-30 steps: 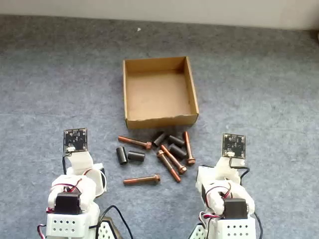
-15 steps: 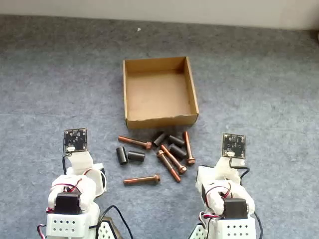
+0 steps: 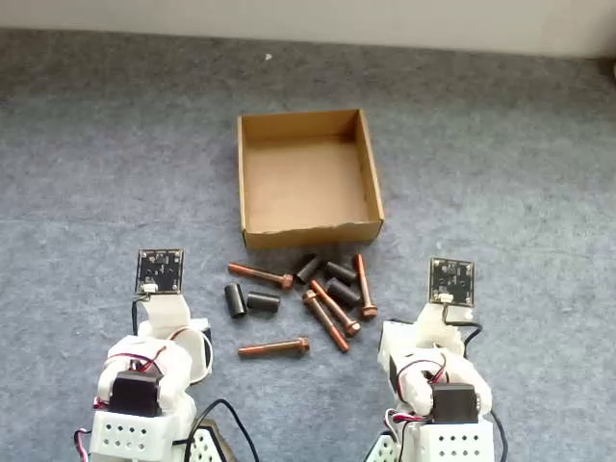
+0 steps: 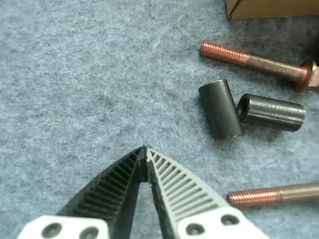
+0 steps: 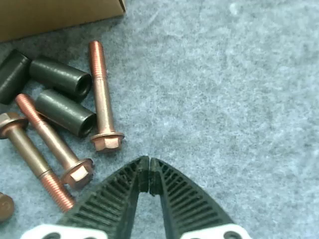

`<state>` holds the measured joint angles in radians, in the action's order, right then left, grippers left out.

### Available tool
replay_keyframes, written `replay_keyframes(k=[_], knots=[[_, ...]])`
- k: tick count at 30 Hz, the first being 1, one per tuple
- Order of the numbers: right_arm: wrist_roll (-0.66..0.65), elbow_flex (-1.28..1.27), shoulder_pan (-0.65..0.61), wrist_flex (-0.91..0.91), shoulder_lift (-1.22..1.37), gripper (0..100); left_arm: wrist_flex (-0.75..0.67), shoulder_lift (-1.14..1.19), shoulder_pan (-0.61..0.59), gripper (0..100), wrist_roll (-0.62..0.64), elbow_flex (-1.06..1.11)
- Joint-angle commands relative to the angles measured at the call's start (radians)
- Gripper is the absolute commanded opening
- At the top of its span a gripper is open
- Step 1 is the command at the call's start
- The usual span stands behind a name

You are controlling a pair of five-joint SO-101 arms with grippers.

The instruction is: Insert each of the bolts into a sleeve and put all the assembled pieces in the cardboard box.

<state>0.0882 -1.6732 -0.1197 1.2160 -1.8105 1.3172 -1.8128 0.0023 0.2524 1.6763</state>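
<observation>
left pincer [image 4: 145,149] closed (nothing held), right pincer [image 5: 149,161] closed, empty

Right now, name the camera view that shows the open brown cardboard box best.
The high view: the open brown cardboard box shows whole, all four walls and its floor. The left wrist view catches a strip of one wall; the right wrist view, a wall and corner.

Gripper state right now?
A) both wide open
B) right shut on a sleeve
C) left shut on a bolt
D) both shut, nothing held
D: in their own wrist views, the left gripper and the right gripper each have fingertips meeting with nothing between them.
</observation>
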Motion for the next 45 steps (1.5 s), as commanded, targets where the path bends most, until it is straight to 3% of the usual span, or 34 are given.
replay_keyframes(k=[1,7,12,17,19,26,38,45], knots=[[0.009,-0.151,0.008,0.001,0.001,0.5,0.003,-0.002,0.021,1,-0.006,0.019],[0.005,-0.151,0.010,0.018,0.001,0.5,0.009,-0.004,0.021,1,-0.044,-0.016],[0.002,-0.148,0.013,0.019,0.001,0.6,0.009,-0.004,-0.050,1,-0.307,-0.077],[0.000,-0.031,0.013,0.019,0.001,0.6,-0.009,-0.004,-0.248,1,-0.465,-0.085],[-0.035,0.008,0.010,0.019,0.001,0.6,-0.060,-0.004,-0.298,1,-0.465,-0.082],[-0.450,0.038,0.025,-0.035,0.001,0.6,-0.147,-0.004,-0.308,1,-0.466,-0.047],[-0.512,0.226,0.048,-0.105,0.024,0.7,-0.149,-0.004,-0.306,1,-0.474,-0.004],[-0.517,0.558,0.015,-0.004,0.378,2.5,-0.149,-0.004,-0.308,1,-0.474,-0.001]])
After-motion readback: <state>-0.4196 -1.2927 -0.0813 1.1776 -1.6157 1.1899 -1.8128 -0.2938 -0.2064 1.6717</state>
